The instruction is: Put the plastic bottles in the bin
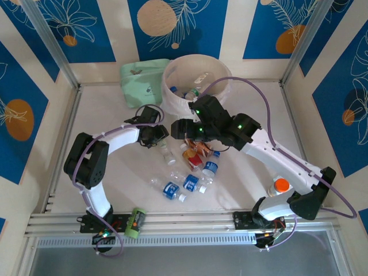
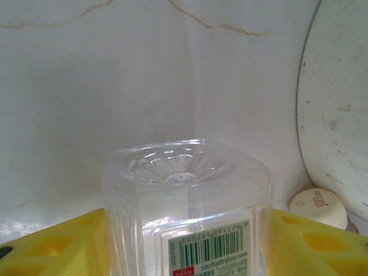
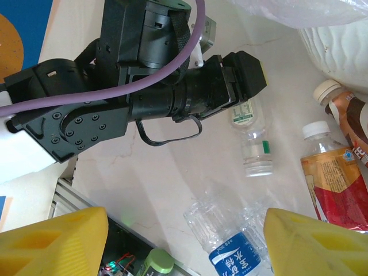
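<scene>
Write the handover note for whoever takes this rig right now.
Left gripper: closing on a clear bottle lying on the table beside the bin.
Right gripper: open, over a blue-labelled bottle, holding nothing.
Done: a few bottles in the bin.
Left: the cluster between the arms, an orange-capped bottle by the right base, a green bottle by the left base.

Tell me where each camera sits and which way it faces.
Top external: above, behind the arms, looking down on the table, bin, left arm and right arm.
Left wrist: low along the table toward the bin; left claw around a clear bottle.
Right wrist: above, looking down at scattered bottles; right claw open, left arm across.
Shared: both wrist views show that clear bottle.
</scene>
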